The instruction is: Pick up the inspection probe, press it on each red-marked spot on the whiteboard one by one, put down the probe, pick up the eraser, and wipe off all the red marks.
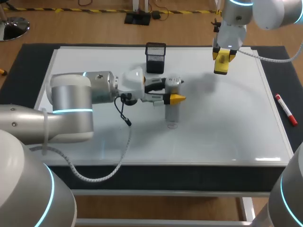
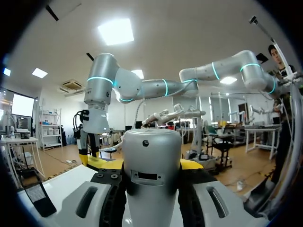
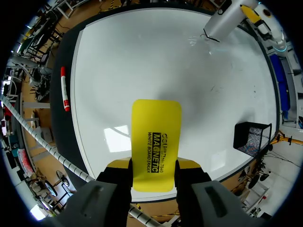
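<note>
Where whiteboard (image 1: 222, 137) covers most of dark mat (image 1: 28, 61): glossy white, light glare near front edge. Near board middle: inspection probe (image 1: 172, 112) upright, tip just above board, clamped between left gripper (image 1: 174, 92) fingers. Faint ring mark (image 1: 172, 126) at probe foot. Above far right corner: right gripper (image 3: 154, 172) pinching yellow eraser (image 3: 155, 137), clear of surface. Black mesh holder (image 1: 155, 57) at far edge. Red marker (image 1: 286, 109) on mat beyond right edge.
</note>
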